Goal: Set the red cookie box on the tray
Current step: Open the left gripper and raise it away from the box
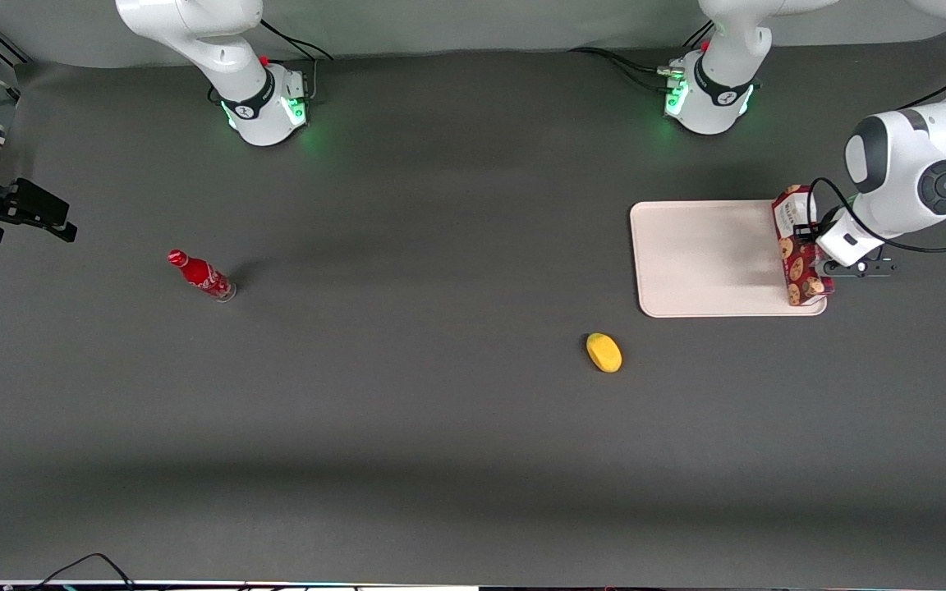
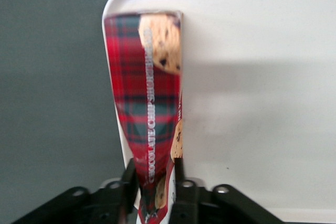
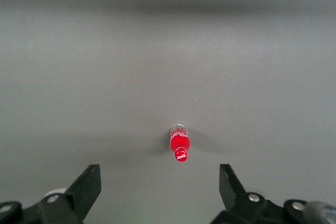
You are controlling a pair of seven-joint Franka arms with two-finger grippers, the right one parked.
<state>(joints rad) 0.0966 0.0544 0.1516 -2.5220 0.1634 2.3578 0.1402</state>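
The gripper (image 2: 156,182) was over the edge of the tray (image 1: 703,258) that lay toward the working arm's end of the table (image 1: 407,427). Its two black fingers (image 2: 129,182) were squeezed tight on the cookie box (image 1: 797,246), one on each flat side. The box was red with checks and had cookies printed on it. It stood on its thin long side along that edge of the tray, with its white label end farther from the front camera. I could not tell if the box was touching the tray or held just above it. The rest of the tray was bare. A yellow lemon (image 1: 603,352) lay on the table near the tray, closer to the front camera. A red bottle (image 1: 201,276) stood well apart from the tray, toward the parked arm's end of the table.
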